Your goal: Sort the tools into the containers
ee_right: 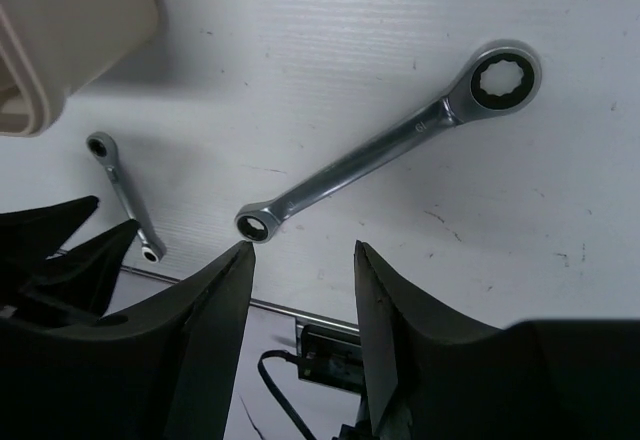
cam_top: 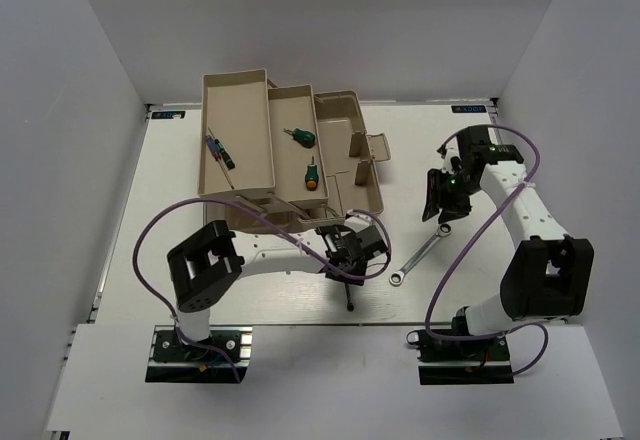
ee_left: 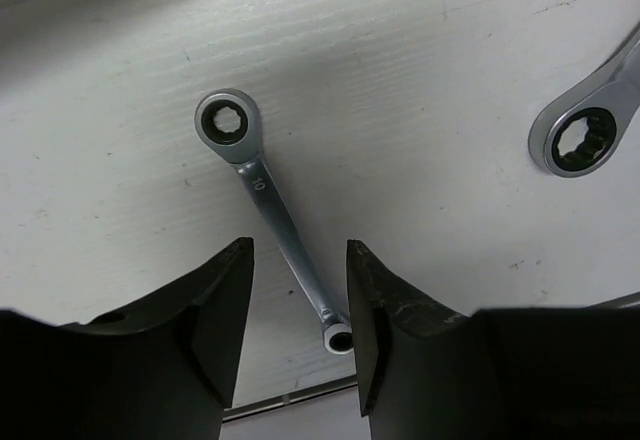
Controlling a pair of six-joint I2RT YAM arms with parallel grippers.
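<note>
Desk (cam_top: 170, 190): white. There is bare room around both wrenches, and its near edge runs close behind the left claw.
Toolbox (cam_top: 240, 110): open at far centre-left. 2 thin screwdrivers (cam_top: 220, 150) lie in the left tray and 2 green stubby ones (cam_top: 300, 136) in the middle tray. Only the 2 wrenches lie outside.
Long wrench (ee_right: 380, 150): flat on the desk between the arms, long axis diagonal. Its smaller ring end lies just ahead of the right claw's fingertips.
Right claw (ee_right: 303, 255): open and empty, raised over that end, and the nearer of the 2 claws to this wrench.
Small wrench (ee_left: 275, 230): flat on the desk, axis slanting, its shank passing between the left claw's fingers.
Left claw (ee_left: 298, 260): open and low, astride the shank near its small end, not yet gripping. Judged next: close and lift towards a tray.
</note>
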